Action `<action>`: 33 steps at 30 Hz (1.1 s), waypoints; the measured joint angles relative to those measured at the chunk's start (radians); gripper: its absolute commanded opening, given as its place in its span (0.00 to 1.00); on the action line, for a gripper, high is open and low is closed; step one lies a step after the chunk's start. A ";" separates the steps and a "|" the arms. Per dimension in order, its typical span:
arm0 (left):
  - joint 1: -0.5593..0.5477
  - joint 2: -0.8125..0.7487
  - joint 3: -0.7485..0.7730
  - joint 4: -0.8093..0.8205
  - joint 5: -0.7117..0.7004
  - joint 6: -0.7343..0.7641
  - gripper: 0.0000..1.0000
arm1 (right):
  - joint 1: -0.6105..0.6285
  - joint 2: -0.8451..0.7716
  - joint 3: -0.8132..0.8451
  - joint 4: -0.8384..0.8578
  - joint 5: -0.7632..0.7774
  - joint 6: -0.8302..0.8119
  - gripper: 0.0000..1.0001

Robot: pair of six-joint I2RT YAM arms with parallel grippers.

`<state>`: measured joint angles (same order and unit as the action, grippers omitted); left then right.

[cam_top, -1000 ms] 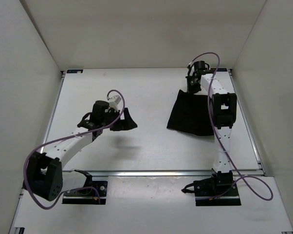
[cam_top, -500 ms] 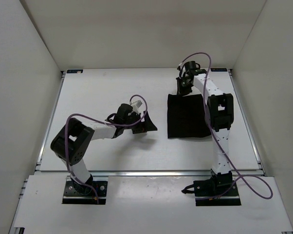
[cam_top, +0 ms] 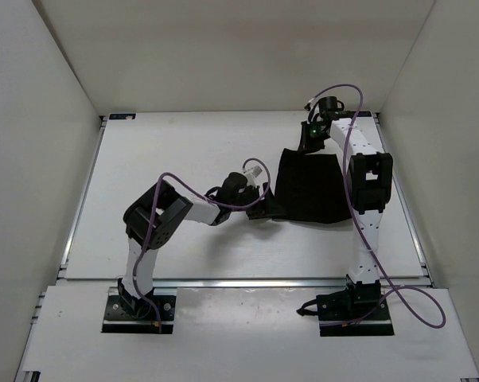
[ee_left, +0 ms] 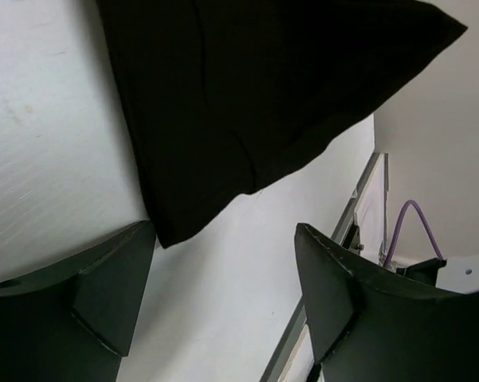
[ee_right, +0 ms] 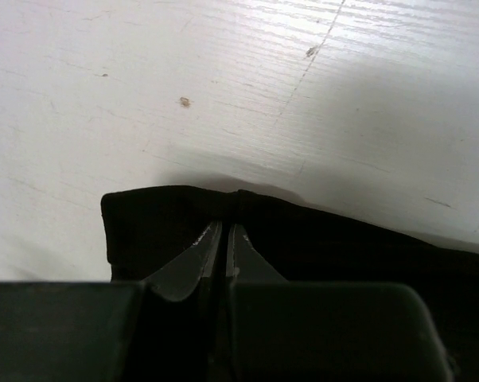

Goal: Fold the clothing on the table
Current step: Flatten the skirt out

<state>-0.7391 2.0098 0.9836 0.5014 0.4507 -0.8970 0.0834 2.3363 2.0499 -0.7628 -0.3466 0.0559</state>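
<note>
Black fingers (ee_right: pixel 188 269) on the right gripper (ee_right: pixel 225 227) are pressed tight together, and they have the hem of the clothing (cam_top: pixel 311 187) nipped between them, right at the garment's far edge, close to a corner. Around that pinch the fabric bunches slightly against the white tabletop (cam_top: pixel 184 151).

Over to the left gripper (ee_left: pixel 226 239): jaws spread wide, low over the surface, nothing between them but bare white. The garment's near-left corner points down into that gap, its tip just beside one finger, and I can't tell if it touches.

From overhead, the black cloth lies mostly flat on the right half of the tabletop, between the two grippers. The right arm (cam_top: pixel 367 199) runs along its right side, a purple cable (cam_top: pixel 347 89) looping above.
</note>
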 measured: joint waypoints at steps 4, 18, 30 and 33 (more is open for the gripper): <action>-0.010 0.032 0.034 0.002 -0.008 -0.003 0.80 | -0.001 0.000 0.000 0.000 -0.018 0.000 0.01; -0.018 0.081 0.108 -0.093 -0.080 0.037 0.00 | -0.011 -0.016 0.000 -0.003 -0.046 0.006 0.00; 0.246 -0.243 0.237 -0.650 -0.157 0.377 0.00 | 0.079 -0.154 0.092 -0.002 -0.110 0.078 0.00; 0.315 -0.241 0.515 -0.814 -0.269 0.502 0.00 | 0.079 -0.192 0.225 0.016 -0.134 0.118 0.00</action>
<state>-0.4240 1.7691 1.4986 -0.3126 0.1818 -0.3950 0.1623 2.1445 2.2745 -0.7464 -0.4801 0.1738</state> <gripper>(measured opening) 0.028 0.010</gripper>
